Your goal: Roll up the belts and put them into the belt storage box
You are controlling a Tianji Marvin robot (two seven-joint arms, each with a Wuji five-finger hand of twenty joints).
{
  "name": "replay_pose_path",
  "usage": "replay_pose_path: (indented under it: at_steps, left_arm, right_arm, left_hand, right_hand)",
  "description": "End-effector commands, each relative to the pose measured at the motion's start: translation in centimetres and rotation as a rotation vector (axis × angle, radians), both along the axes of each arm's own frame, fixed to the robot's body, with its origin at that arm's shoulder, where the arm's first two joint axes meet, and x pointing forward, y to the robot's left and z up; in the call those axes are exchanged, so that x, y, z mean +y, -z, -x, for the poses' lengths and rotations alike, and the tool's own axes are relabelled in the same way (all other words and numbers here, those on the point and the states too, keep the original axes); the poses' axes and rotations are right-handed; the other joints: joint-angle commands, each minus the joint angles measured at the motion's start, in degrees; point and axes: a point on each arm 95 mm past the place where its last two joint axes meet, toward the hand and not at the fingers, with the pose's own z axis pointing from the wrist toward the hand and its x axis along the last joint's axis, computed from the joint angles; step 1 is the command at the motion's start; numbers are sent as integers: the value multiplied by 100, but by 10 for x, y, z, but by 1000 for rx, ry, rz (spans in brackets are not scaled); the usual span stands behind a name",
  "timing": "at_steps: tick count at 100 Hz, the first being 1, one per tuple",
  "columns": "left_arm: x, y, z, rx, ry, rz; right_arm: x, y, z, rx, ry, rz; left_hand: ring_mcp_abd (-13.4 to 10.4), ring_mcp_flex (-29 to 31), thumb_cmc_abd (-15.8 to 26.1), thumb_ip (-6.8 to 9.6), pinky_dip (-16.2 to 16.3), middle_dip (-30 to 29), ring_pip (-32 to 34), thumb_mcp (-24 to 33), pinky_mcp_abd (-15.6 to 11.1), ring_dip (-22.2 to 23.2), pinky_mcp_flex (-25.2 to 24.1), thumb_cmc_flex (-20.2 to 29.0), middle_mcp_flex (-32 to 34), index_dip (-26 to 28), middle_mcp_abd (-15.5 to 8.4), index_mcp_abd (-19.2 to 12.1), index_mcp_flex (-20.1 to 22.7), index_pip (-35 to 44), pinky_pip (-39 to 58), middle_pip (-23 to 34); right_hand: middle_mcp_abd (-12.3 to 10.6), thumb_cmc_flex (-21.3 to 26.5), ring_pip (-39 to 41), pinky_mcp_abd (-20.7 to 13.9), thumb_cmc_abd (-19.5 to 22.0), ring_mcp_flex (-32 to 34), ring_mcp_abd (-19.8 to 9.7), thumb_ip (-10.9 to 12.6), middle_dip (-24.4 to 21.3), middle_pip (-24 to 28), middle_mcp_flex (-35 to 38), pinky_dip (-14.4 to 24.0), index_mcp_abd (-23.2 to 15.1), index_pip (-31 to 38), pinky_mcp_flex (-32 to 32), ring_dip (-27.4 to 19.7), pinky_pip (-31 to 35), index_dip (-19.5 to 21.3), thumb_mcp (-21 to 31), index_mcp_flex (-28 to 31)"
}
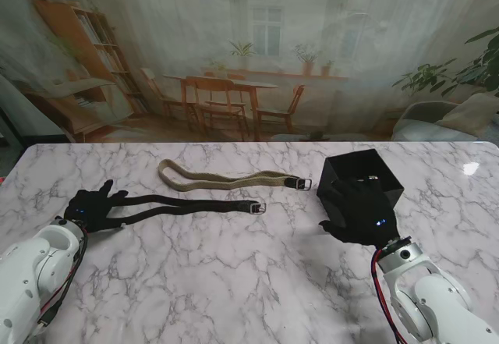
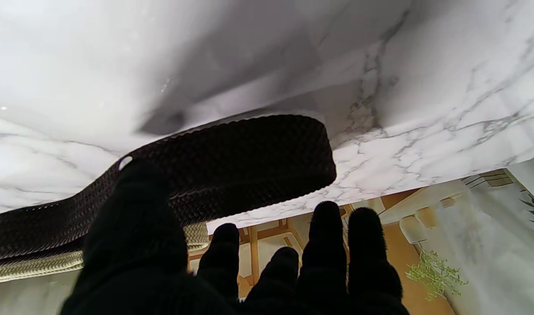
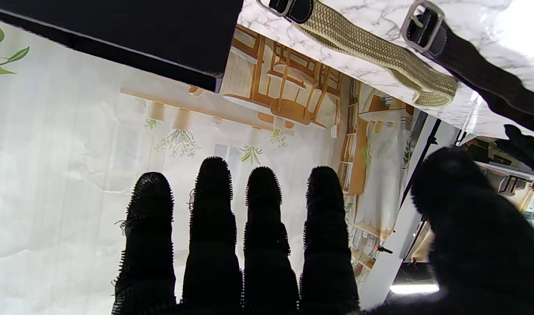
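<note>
Left hand (image 1: 95, 205): fingers spread, resting on the black belt (image 1: 187, 206) loop end.
Right hand (image 1: 360, 213): open, holding nothing, beside the box (image 1: 360, 174).

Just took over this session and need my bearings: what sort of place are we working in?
Likely a staged test bench, not a real home: a marble-pattern table against a printed dining-room backdrop, with two belts and a black storage box set out.
</note>
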Motion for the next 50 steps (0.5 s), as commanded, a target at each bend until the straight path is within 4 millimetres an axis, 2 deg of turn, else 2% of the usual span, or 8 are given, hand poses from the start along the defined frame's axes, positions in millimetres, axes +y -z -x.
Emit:
replay_pose_path:
  at_steps: [1, 17, 28, 36, 44, 50]
  left_arm:
    - [2, 4, 1, 21, -11, -2]
    - [1, 10, 2, 32, -22, 1]
    - [1, 7, 5, 23, -16, 15]
    - [2, 2, 8, 5, 2, 14]
    - [4, -4, 11, -21, 15, 18]
    - [6, -9, 12, -40, 14, 18]
  right_arm:
    - [0, 2, 0, 3, 3, 5]
    - [0, 2, 1, 3, 2, 7]
    - [0, 2, 1, 4, 1, 10]
    - [0, 2, 1, 3, 0, 12]
    - [-1, 2, 1, 2, 0, 11]
    - [-1, 2, 1, 1, 2, 10]
  left_hand:
    - [-39, 133, -128, -42, 50, 173, 185, 50, -93, 111, 44, 180, 200, -79, 4, 103, -122, -13, 266, 135]
    - [-68, 405, -73, -20, 142, 435, 342, 87, -89, 273, 187, 330, 652, -95, -104, 142, 17, 62, 507, 436]
    - [12, 407, 47, -46, 182, 581, 317, 34, 97, 350, 110, 281, 764, -64, -196, 110, 193, 197, 595, 663]
    - [41, 333, 199, -75, 203, 680, 229, 1, 341, 377, -12, 159, 809, 211, -234, -1, 649, 604, 497, 741]
    - [30, 287, 415, -84, 219, 702, 187, 2, 436, 379, -66, 89, 789, 421, -230, -139, 1176, 923, 439, 725]
    - [24, 303, 541, -92, 232, 713, 188, 3, 429, 390, -51, 111, 808, 495, -220, -128, 1231, 987, 434, 717]
  right_hand:
    - [80, 88, -234, 204, 65, -129, 32, 171, 58, -116, -25, 45, -55, -83, -103, -39, -89, 128, -119, 38]
    - [92, 109, -229, 205, 73, -129, 28, 175, 62, -113, -23, 51, -55, -68, -101, -36, -88, 139, -129, 71]
    - [95, 109, -225, 198, 80, -125, 36, 175, 63, -112, -23, 53, -68, -63, -102, -34, -90, 145, -135, 84]
    - [107, 115, -222, 195, 77, -118, 45, 177, 65, -110, -20, 56, -67, -60, -94, -33, -89, 149, -136, 89]
    - [103, 123, -226, 199, 73, -129, 46, 179, 65, -112, -25, 57, -65, -55, -100, -34, -92, 153, -131, 101]
    - [125, 123, -224, 197, 73, -127, 48, 179, 66, -110, -25, 57, -61, -51, -102, -33, -93, 156, -129, 109]
